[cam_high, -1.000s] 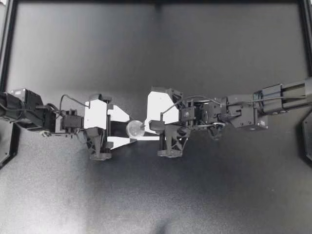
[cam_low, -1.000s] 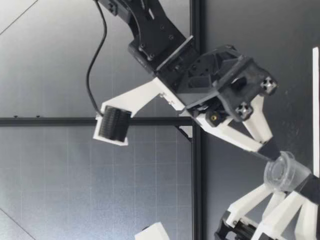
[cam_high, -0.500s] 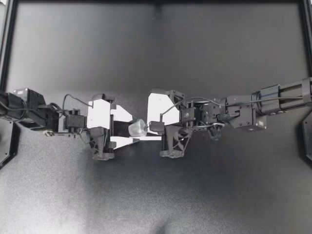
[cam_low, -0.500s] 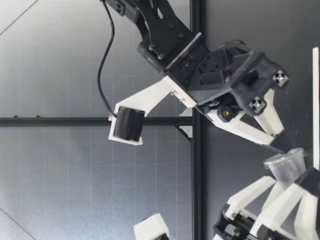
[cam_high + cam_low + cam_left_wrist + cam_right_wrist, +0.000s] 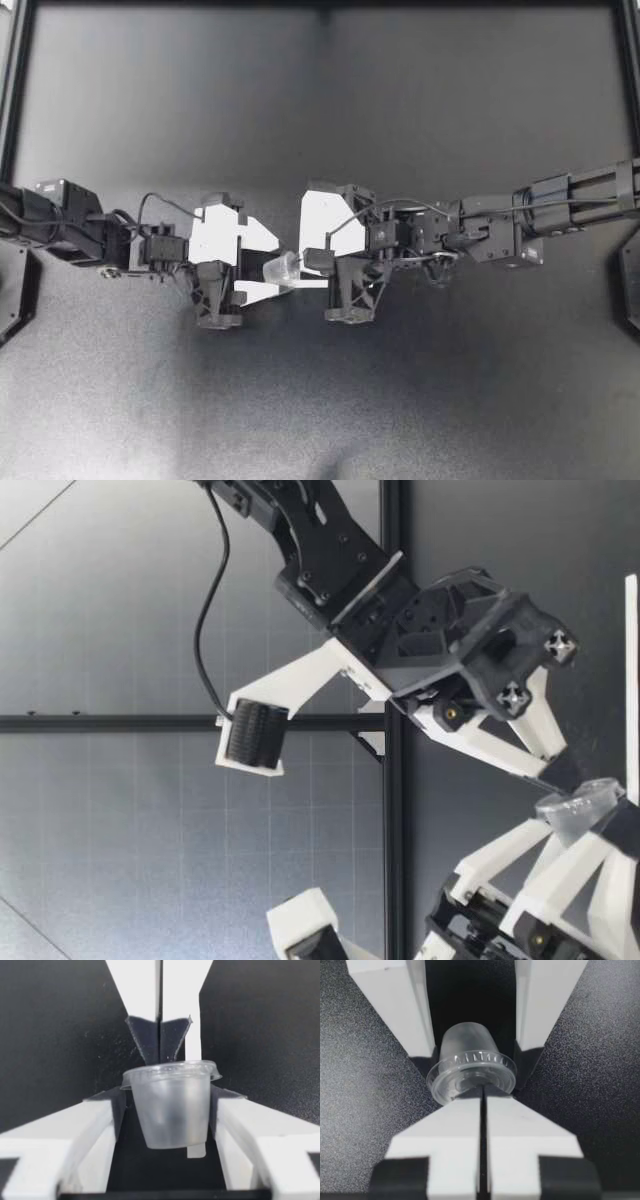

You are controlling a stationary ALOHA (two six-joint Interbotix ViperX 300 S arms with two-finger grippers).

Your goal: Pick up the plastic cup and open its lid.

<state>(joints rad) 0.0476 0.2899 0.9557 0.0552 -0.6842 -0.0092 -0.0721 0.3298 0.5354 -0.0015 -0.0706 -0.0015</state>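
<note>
**Entry: dark surface (image 5: 320, 100), black frame (image 5: 12, 100) along its edges**

1. Plastic cup (image 5: 283, 268). Small, clear and tapered. It was located over the middle of the surface, between the two arms. It lay on its side, with its base toward the left arm (image 5: 70, 235) and its lid (image 5: 472, 1072) toward the right arm (image 5: 520, 230).

2. Lid. Clear and round, with a ridged band near the edge. It was seated on the cup's mouth all round, its rim standing proud of the cup's wall. It faced the right jaws squarely.

3. Left jaws. Closing on the cup. The white fingers (image 5: 80, 1125) stood one on either side of the cup's body and well apart. Their dark inner faces flanked the wall just under the rim, from two sides. The cup's narrow base pointed back toward the wrist.

4. Right jaws. Clenched tight. The two fingers (image 5: 515, 1130) were pressed flat together, with only a seam between them. Their tips met the lid's rim at its near edge and nipped it. In the left wrist view their dark pads (image 5: 172, 1035) stood just beyond the lid, touching the rim.

5. Arms. Both reached in from opposite sides, and the jaws met tip to tip at the cup. A black cable (image 5: 205, 630) looped off the right arm in the low view
</note>
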